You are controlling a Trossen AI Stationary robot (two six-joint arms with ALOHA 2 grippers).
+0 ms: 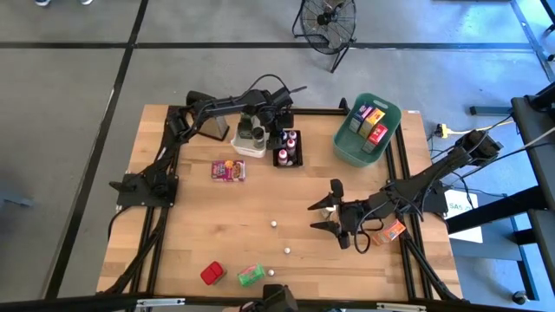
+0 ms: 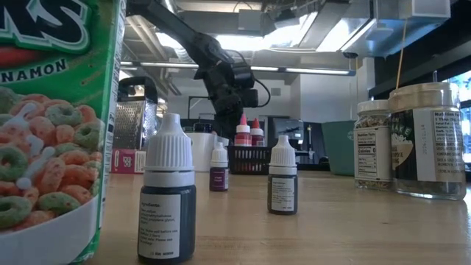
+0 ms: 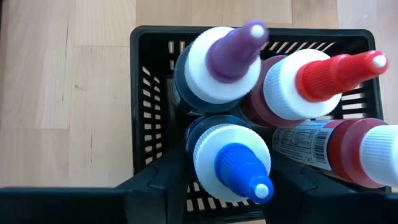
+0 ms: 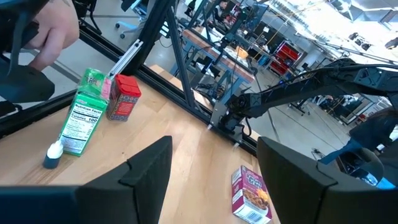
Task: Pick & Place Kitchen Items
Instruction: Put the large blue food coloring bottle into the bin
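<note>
Left gripper (image 3: 227, 186) straddling blue-capped bottle (image 3: 233, 163) inside black basket (image 3: 146, 93); grip unclear.

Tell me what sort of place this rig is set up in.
Probably a robotics lab or workshop, not a kitchen: a wooden table on a bare grey floor, a floor fan behind it, exposed ceiling ducts, and further benches and metal frames in the right wrist view.

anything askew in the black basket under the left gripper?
No. In the black basket, one red bottle with a white cap stands upright, as do the purple-tipped, red-tipped and blue-tipped bottles. The left gripper straddles the blue-tipped one.
</note>
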